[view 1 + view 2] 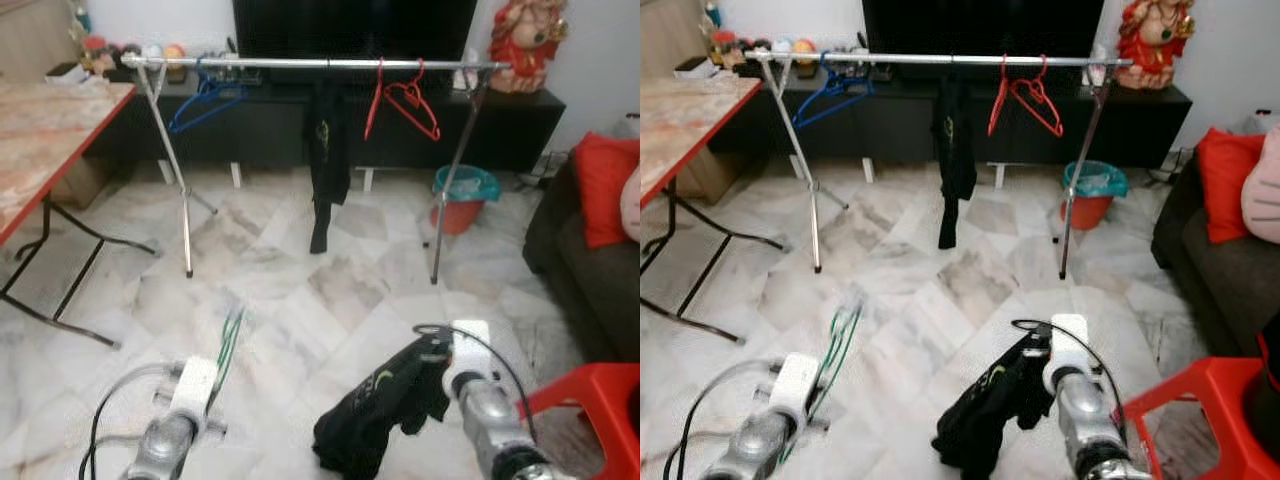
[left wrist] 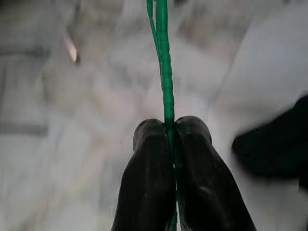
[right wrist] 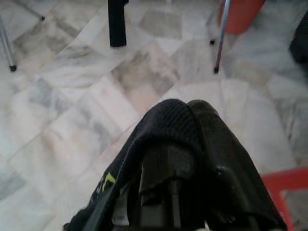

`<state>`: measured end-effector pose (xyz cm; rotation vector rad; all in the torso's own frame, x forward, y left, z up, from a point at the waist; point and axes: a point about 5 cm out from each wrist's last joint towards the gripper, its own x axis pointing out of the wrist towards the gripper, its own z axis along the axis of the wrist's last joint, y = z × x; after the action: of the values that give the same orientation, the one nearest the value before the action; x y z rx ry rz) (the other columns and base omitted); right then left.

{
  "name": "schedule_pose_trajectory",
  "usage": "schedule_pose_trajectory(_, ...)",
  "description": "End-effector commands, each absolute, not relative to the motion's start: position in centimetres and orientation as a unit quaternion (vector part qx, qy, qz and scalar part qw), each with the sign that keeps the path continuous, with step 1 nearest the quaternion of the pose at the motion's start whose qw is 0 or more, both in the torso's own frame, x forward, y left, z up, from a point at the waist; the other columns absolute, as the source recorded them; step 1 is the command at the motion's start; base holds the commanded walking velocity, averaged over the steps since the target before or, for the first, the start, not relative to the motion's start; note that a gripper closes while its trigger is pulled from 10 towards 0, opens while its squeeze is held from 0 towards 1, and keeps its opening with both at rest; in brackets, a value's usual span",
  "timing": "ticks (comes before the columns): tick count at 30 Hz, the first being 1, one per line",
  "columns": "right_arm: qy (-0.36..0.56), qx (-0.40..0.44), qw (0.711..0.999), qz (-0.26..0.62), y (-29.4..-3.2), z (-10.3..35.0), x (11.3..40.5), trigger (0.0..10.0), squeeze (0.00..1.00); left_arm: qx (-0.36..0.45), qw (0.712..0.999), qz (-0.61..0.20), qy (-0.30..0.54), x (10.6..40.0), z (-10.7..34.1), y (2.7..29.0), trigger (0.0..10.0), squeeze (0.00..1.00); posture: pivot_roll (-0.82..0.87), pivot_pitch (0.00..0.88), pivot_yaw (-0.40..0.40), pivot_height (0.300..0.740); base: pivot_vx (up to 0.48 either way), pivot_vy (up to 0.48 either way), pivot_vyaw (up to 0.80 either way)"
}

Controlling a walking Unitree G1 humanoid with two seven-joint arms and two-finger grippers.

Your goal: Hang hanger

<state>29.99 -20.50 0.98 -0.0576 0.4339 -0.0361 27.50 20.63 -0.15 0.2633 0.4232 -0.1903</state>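
Observation:
My left gripper (image 2: 169, 126) is shut on a thin green hanger (image 1: 229, 345), held low at the front left above the marble floor. The right gripper (image 3: 185, 113) is shut on a black garment (image 1: 375, 405) with a yellow-green logo, which droops from it at the front right. Ahead stands a silver clothes rack (image 1: 320, 64). On its rail hang a blue hanger (image 1: 205, 100), a black garment (image 1: 327, 160) and two red hangers (image 1: 405, 100).
A wooden folding table (image 1: 45, 130) stands at the left. A red plastic stool (image 1: 590, 400) is beside my right arm, and a dark sofa with a red cushion (image 1: 605, 190) lies further right. A teal and red bin (image 1: 462, 198) sits behind the rack's right leg.

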Motion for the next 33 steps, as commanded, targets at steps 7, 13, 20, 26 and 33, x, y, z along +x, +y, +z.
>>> schedule_pose_trajectory(7, 0.227, -0.106, 0.968, 0.014, -20.6, 3.4, 32.5, 10.0, 0.00, 0.105, 0.955, -0.245, 0.132, 30.0, 5.6, 19.6, 10.0, 0.00, 0.04, 0.000, -0.040, 0.740, 0.000, 0.000, 0.00)
schedule_pose_trajectory(13, 0.229, -0.124, 0.965, 0.032, -19.9, 4.9, 34.0, 10.0, 0.00, 0.106, 0.895, -0.407, 0.147, 29.1, 8.9, 17.5, 10.0, 0.00, 0.04, 0.000, -0.039, 0.740, 0.000, 0.000, 0.00)
schedule_pose_trajectory(20, 0.231, -0.146, 0.961, 0.046, -19.6, 6.0, 34.9, 10.0, 0.00, 0.115, 0.822, -0.521, 0.198, 26.8, 10.4, 16.0, 10.0, 0.00, 0.04, 0.000, -0.040, 0.740, 0.000, 0.000, 0.00)
schedule_pose_trajectory(26, 0.239, -0.161, 0.957, 0.035, -19.9, 6.3, 35.1, 10.0, 0.00, 0.145, 0.777, -0.565, 0.237, 25.1, 10.7, 16.1, 10.0, 0.00, 0.04, 0.000, -0.042, 0.740, 0.000, 0.000, 0.00)
schedule_pose_trajectory(33, 0.241, -0.161, 0.956, 0.033, -19.8, 6.3, 35.2, 10.0, 0.00, 0.152, 0.745, -0.598, 0.253, 23.9, 11.7, 15.8, 10.0, 0.00, 0.05, 0.000, -0.042, 0.740, 0.000, 0.000, 0.00)
